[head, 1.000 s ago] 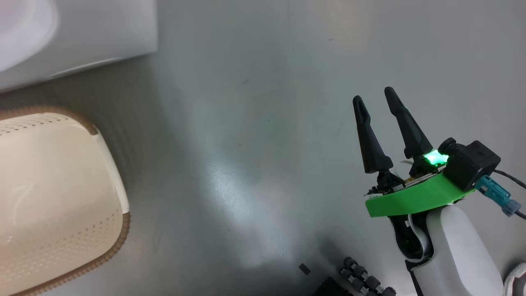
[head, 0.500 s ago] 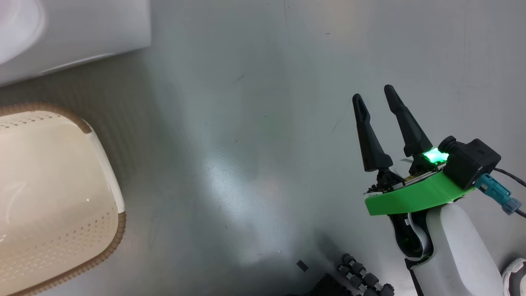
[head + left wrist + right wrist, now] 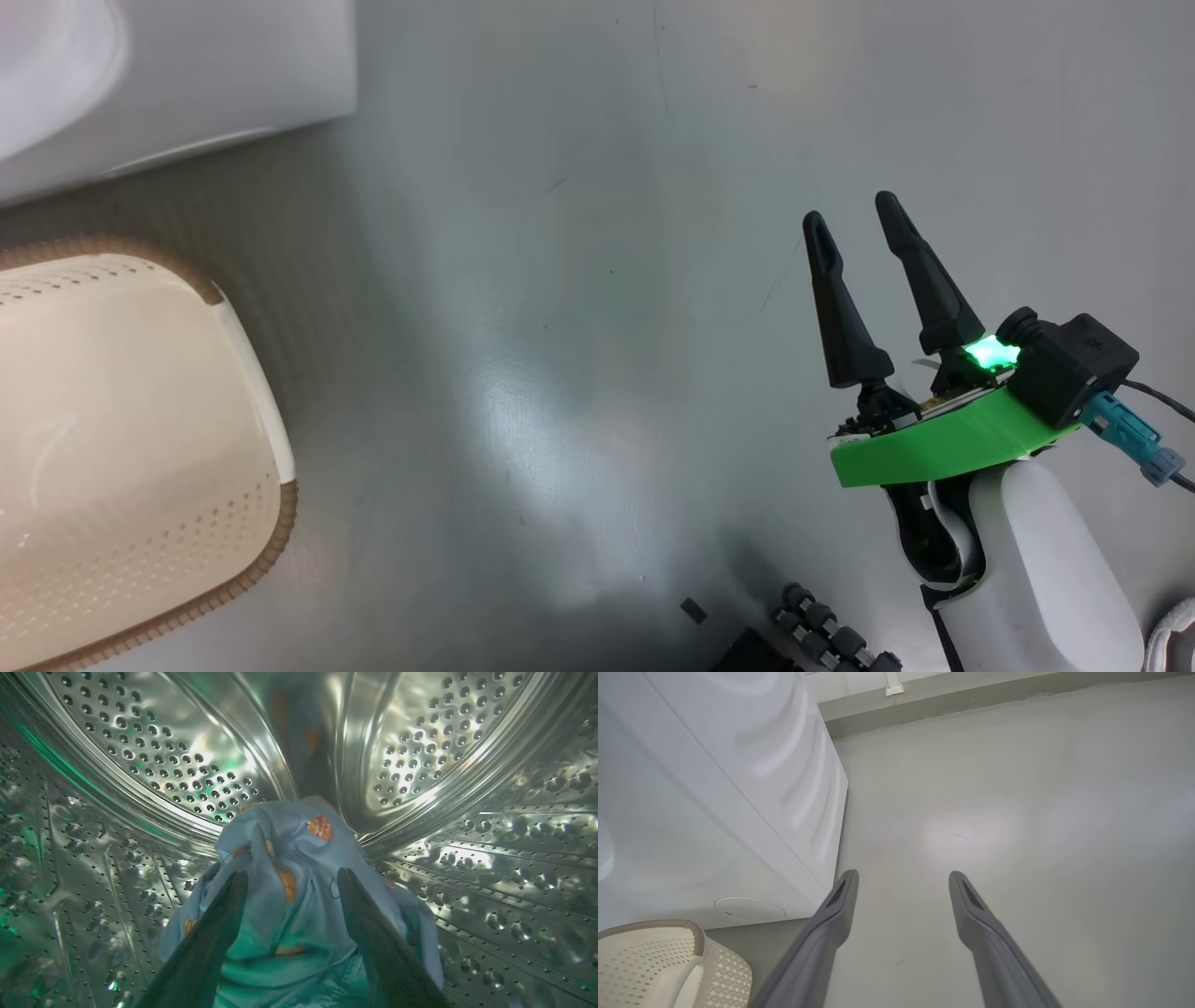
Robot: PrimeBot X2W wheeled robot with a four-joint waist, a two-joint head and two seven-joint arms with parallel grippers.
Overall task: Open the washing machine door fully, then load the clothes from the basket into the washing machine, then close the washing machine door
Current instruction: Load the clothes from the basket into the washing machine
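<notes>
Loading looks nearly done. The clothes (image 3: pixel 299 835), light blue with orange pictures, lie in a soft heap on the bottom of the shiny steel drum (image 3: pixel 154 751) inside the washing machine (image 3: pixel 187 75). The left gripper (image 3: pixel 292 873) is deep in the drum with them. Its jaws stand wide apart and are not squeezing. The heap sits right between the two fingers and goes a little past their tips, toward the back of the drum. It is bunched up, so it has no clear long side. I cannot tell if the cloth rubs on the fingers.

The right gripper (image 3: pixel 850 209) hangs over the grey floor (image 3: pixel 597 280), well apart from the machine. Its jaws are wide apart too, with nothing between them.

The basket (image 3: pixel 252 579) stands on the floor just beside the washing machine, and the part I can see has no clothes in it.

I think the next move is to pull the left arm straight back, the way its fingers point, so they slide away from the heap and do not drag it out. After that comes the washing machine door. The left arm is the nearer one, since it is already in the machine.
</notes>
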